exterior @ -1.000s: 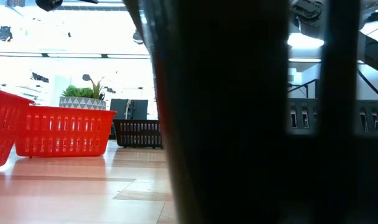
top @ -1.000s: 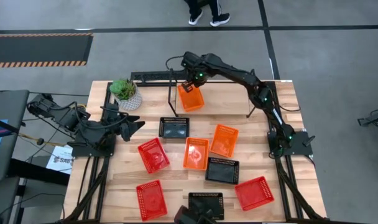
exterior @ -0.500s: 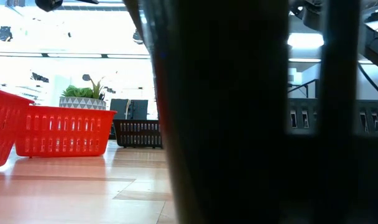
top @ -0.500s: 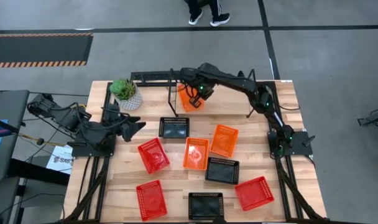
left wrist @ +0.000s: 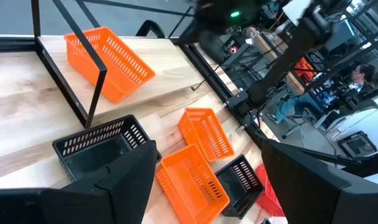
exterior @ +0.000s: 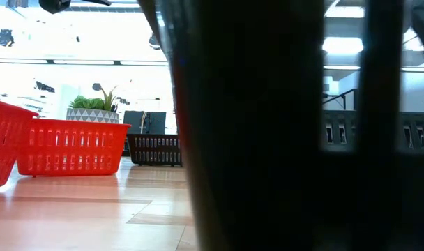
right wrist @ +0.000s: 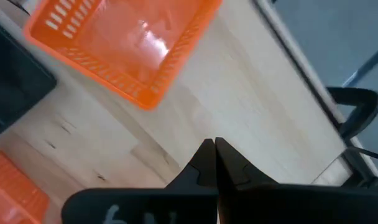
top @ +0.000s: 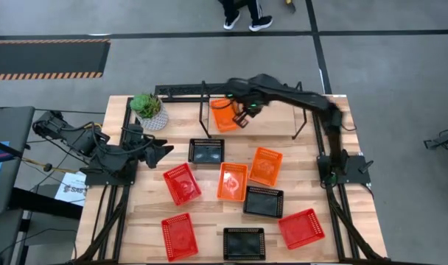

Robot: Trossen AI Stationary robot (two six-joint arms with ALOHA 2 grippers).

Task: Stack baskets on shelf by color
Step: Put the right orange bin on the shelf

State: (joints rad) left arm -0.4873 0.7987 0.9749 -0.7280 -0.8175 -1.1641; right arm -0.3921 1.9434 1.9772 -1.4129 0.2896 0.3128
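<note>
Orange basket [top: 224,115] lies on shelf [top: 272,121], long axis skewed.

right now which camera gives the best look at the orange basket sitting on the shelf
The left wrist view: the orange basket shows whole, resting on the shelf board, tilted. The high view has it small, with the right gripper beside it. The right wrist view shows most of it. The low view doesn't show it.

Three orange baskets [top: 224,115], three red baskets [top: 181,183], three black baskets [top: 207,151], one shelf [top: 275,118], one plant pot [top: 150,112]
</note>
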